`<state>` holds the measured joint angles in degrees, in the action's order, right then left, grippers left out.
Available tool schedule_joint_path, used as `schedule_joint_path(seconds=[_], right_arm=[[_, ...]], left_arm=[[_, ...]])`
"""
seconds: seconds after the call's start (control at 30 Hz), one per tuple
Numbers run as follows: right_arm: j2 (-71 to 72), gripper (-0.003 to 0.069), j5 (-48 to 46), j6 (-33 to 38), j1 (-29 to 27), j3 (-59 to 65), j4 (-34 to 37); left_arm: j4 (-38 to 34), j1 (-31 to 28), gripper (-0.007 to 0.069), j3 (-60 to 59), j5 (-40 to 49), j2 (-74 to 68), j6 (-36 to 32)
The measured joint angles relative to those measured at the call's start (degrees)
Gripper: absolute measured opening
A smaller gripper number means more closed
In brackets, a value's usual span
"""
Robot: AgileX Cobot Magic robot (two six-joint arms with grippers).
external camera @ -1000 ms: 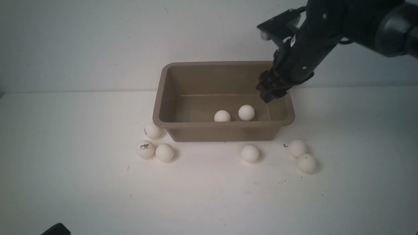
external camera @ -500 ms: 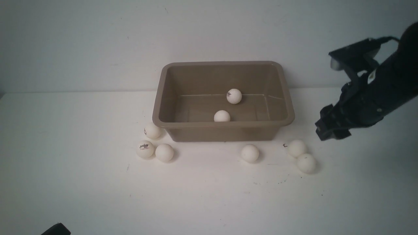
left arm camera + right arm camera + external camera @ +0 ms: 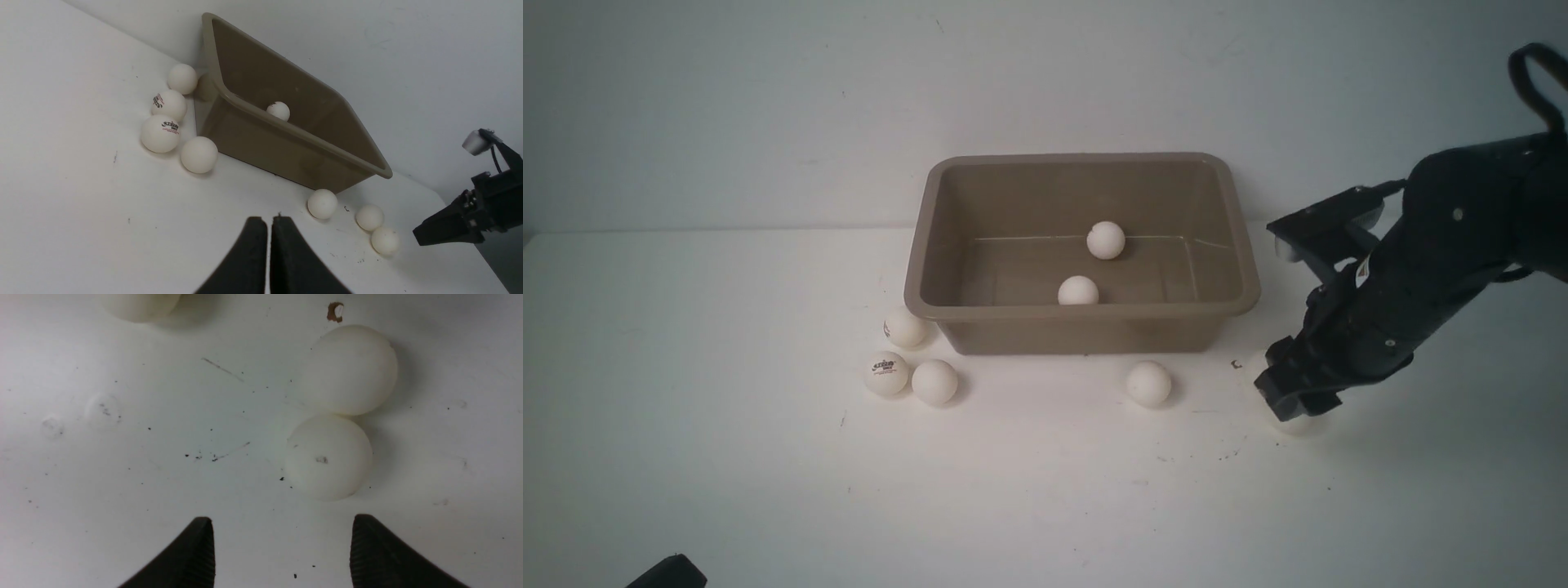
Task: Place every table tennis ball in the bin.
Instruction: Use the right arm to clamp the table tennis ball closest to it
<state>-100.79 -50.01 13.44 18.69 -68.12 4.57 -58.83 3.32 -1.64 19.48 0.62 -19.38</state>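
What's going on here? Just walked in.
The right gripper is open and empty, low over the table beside a touching pair of balls off the front right corner of the bin. It looks to be lining up on the nearer one. Two balls lie in the bin. One ball sits in front of it, and a cluster lies by its front left corner. The left gripper is shut and holds nothing.
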Motion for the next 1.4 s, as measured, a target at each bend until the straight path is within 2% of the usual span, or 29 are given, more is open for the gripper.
schedule_joint_path(seconds=[0.43,0.93,1.13,1.4], right_arm=[[-5.74,0.0409,3.53,-2.13,0.00,-0.06,-3.52],[-11.50,0.0409,6.78,-3.42,0.05,-1.64,-6.10],[-11.77,0.0363,8.01,-3.42,0.05,-1.69,-6.10],[-11.77,0.0361,7.60,-3.42,0.05,-1.69,-7.18]], left_arm=[[-3.98,0.00,-0.0001,0.00,1.44,0.00,-5.51],[-4.04,0.00,-0.0001,0.00,1.58,0.00,-5.90],[-4.09,0.00,-0.0001,0.00,1.63,0.00,-5.95],[-4.22,0.00,-0.0001,0.00,1.65,0.00,-5.95]])
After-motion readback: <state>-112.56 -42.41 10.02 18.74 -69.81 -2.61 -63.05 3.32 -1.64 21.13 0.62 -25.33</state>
